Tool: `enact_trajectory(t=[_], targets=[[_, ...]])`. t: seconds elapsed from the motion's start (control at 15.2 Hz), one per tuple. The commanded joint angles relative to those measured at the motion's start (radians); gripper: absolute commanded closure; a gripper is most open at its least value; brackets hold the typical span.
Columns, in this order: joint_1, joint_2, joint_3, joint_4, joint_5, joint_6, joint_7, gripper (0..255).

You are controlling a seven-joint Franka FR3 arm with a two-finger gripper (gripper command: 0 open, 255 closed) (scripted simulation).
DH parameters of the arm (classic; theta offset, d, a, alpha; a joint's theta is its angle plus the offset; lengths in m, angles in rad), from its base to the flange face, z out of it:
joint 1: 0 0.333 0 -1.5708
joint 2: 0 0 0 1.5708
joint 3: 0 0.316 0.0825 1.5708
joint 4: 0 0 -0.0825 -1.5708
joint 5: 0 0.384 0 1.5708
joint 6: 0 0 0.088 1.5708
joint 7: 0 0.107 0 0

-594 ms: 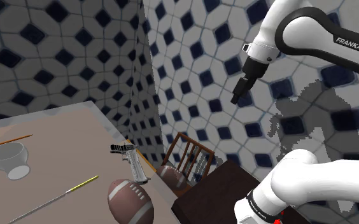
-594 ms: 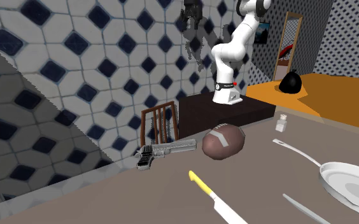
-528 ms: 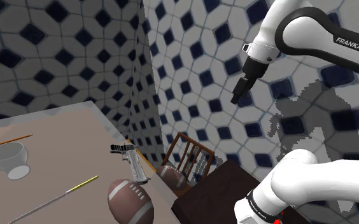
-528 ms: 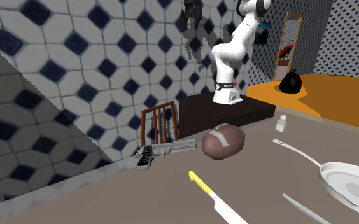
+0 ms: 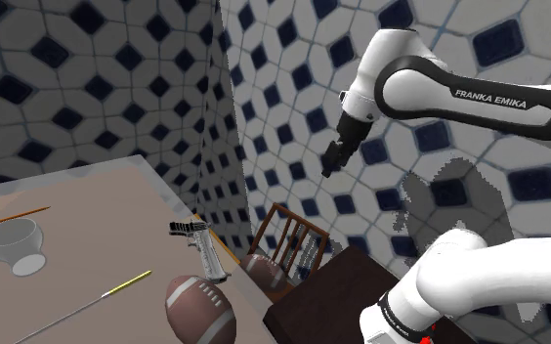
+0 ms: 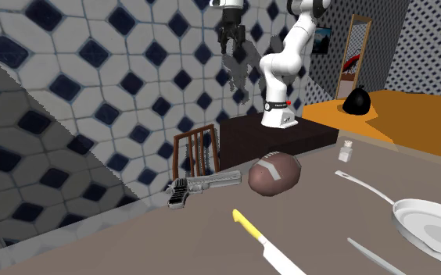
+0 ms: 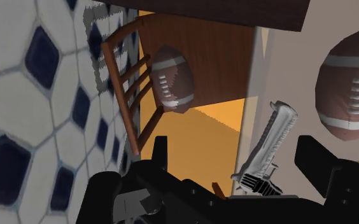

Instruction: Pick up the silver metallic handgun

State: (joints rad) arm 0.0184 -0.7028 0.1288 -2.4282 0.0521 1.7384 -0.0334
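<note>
The silver handgun lies flat at the table's edge by the tiled wall, its dark grip pointing away from the stand; it also appears here and here. My black gripper hangs high in the air in front of the wall, well above the gun and between it and the stand. In the second exterior view the gripper points down with its fingers apart. The wrist view looks down past the open gripper at the gun far below; nothing is between the fingers.
A brown football rests on the table close to the gun's muzzle. A wooden chair beside the table holds a second football. A bowl, a yellow-handled knife and a pan lie farther off.
The arm has swung toward the shoulder view's left and a little lower, carrying the gripper closer to above the table's edge. The gun and other objects have not moved.
</note>
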Motion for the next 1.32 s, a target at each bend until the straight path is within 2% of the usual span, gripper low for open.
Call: enact_trajectory(t=[0.0, 0.4, 0.73, 0.99, 1.25], targets=[[0.006, 0.038, 0.03, -0.028, 0.013, 0.07, 0.033, 0], [0.011, 0.2, 0.112, -0.062, 0.026, 0.27, 0.121, 0], [0.005, 0.371, 0.179, -0.049, 0.003, 0.428, 0.209, 0], [-0.005, 0.527, 0.227, -0.012, -0.05, 0.541, 0.297, 0], [-0.009, 0.695, 0.259, 0.05, -0.142, 0.633, 0.406, 0]])
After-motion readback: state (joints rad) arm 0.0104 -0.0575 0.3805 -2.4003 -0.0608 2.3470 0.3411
